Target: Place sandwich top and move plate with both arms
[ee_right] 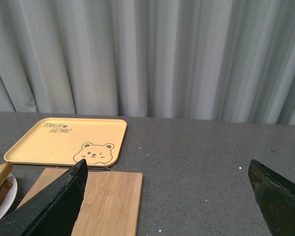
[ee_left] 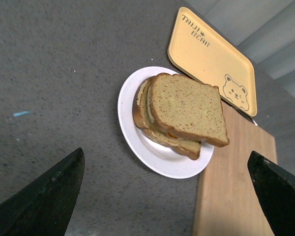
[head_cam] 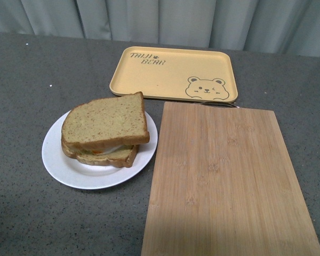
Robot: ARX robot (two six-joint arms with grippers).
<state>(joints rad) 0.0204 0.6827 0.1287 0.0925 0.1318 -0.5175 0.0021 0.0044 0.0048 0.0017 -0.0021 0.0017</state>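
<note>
The left gripper is spread wide and empty over the brown wholegrain sandwich top, which sits on the sandwich on the round white plate. The right gripper, also wide open and empty, faces the yellow bear-print tray. The front view shows most of the bamboo cutting board, just right of the plate.

A dark gray tabletop with fine pale speckles fills the scene. Behind its far edge hangs a pale gray curtain in long vertical folds. The light is soft and even.
</note>
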